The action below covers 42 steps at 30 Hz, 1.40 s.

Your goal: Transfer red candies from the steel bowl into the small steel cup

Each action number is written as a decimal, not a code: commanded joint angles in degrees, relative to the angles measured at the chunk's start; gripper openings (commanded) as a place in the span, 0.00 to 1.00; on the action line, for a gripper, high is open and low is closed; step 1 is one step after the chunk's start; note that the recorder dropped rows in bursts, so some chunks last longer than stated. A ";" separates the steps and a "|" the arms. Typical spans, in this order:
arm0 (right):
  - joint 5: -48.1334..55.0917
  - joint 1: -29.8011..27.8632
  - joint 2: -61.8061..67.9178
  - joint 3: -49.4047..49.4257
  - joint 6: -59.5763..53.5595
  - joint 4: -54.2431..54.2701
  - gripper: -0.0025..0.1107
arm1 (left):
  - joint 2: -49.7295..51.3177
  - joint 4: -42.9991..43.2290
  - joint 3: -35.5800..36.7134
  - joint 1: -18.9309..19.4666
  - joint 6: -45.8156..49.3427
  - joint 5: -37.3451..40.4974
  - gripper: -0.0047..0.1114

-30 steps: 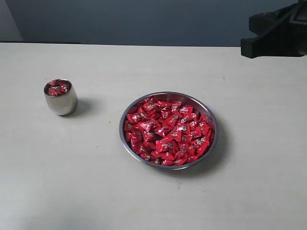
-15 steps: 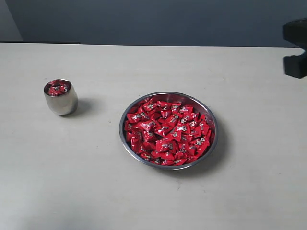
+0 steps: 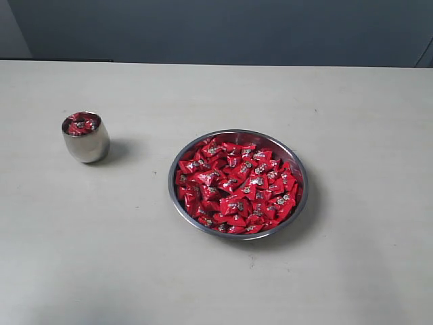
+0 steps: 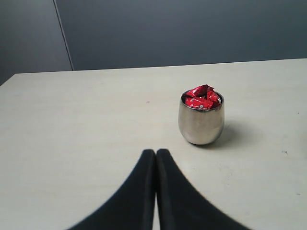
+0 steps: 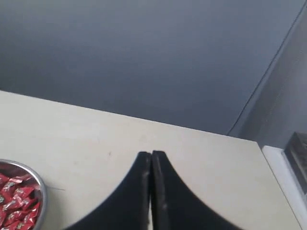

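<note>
Pale table [image 3: 203, 95], dark wall [image 3: 216, 30] behind. Red candies [image 3: 233, 186] heaped in steel bowl [image 3: 238, 132], off to one side of right gripper [image 5: 151, 154], fingers pinched together, empty. More topping small steel cup [image 4: 200, 125] just ahead of left gripper [image 4: 156, 152], likewise pinched, empty.

Candies [image 3: 237, 188]: bright red wrappers, each with 1 small silvery-white mark; bowl [image 3: 237, 133]: shiny silver steel; cup [image 3: 86, 144]: polished silver, mirror-like; table [image 3: 203, 95]: plain pale beige with a few faint dark specks; wall [image 3: 216, 30]: flat dark grey-blue; left gripper [image 4: 156, 153] and right gripper [image 5: 151, 154]: matt black.
</note>
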 commanded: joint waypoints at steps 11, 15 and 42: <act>-7.14 -3.49 -21.96 24.91 3.87 0.43 0.02 | -0.26 -0.13 0.22 0.03 -0.13 -0.09 0.04; -7.26 -3.37 -21.96 28.16 4.22 0.59 0.02 | -0.26 -0.13 0.22 0.03 -0.13 -0.09 0.04; -6.75 -3.37 -21.96 32.57 4.65 1.47 0.02 | -0.26 -0.13 0.22 0.03 -0.13 -0.09 0.04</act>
